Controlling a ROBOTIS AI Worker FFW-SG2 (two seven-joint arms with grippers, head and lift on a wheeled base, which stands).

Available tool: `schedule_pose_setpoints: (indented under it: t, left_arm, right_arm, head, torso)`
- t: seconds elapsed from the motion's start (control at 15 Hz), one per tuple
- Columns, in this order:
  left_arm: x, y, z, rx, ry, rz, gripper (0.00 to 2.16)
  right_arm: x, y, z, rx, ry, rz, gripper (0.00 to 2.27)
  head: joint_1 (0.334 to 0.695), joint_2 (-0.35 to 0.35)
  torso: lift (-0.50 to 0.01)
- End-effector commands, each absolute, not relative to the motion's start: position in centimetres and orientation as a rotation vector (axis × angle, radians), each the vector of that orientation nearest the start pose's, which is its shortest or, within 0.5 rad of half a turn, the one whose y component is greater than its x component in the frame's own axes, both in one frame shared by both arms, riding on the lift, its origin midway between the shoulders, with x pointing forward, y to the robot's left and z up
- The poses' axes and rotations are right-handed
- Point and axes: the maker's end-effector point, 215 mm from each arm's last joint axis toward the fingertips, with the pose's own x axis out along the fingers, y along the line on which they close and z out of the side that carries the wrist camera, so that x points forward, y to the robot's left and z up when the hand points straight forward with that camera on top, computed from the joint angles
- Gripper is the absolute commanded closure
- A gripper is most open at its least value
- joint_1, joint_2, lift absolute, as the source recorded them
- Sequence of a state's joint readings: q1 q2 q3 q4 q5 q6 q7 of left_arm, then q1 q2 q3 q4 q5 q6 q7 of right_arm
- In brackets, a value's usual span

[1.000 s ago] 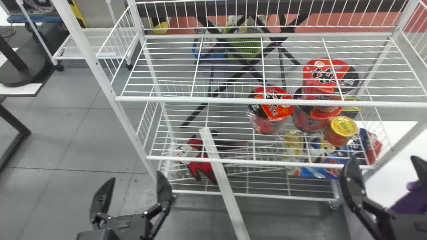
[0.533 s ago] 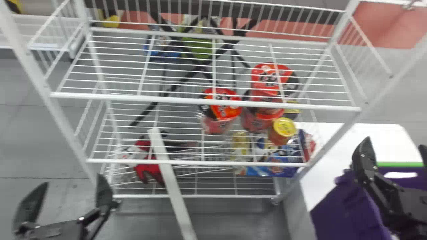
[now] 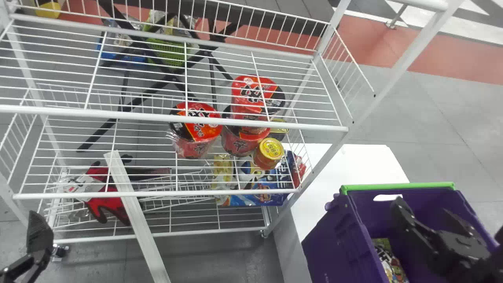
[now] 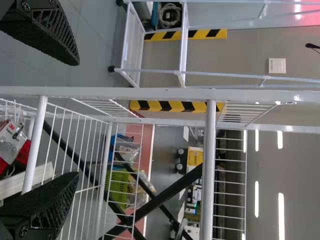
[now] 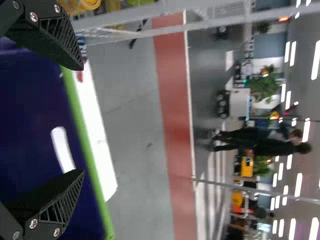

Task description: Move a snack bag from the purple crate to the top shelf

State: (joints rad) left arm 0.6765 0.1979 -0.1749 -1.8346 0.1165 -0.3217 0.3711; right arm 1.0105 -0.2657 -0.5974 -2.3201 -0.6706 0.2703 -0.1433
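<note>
The snack bag (image 3: 389,259) lay in the purple crate (image 3: 330,247), ungrasped, so grasp, carry and placing all seemed left to do. The right gripper (image 3: 423,210) hung over the crate, jaws spread; the left gripper (image 4: 75,119), its jaws also apart, was by the white wire rack (image 3: 389,84). The crate stood on a white table (image 3: 353,161) beside that rack, whose top shelf (image 3: 173,118) sat above red noodle cups (image 3: 198,129). Grey floor (image 3: 452,145) stretched beyond.

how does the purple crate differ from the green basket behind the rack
The purple crate has a bright green strip along its rim; the green basket is green and full of slots. The crate stands beside the rack, the basket beyond it. Both are containers.
</note>
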Motion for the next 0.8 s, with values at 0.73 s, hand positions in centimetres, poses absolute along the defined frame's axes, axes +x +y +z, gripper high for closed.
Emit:
schedule_pose_setpoints:
  t: [0.73]
  left_arm:
    - [35.8, 23.2, -45.3, -0.024, 0.168, 0.139, 0.00]
  right_arm:
    - [21.5, -56.1, -52.8, 0.627, 0.912, -0.428, 0.10]
  head:
    - [0.695, -0.350]
  torso:
    - [-0.452]
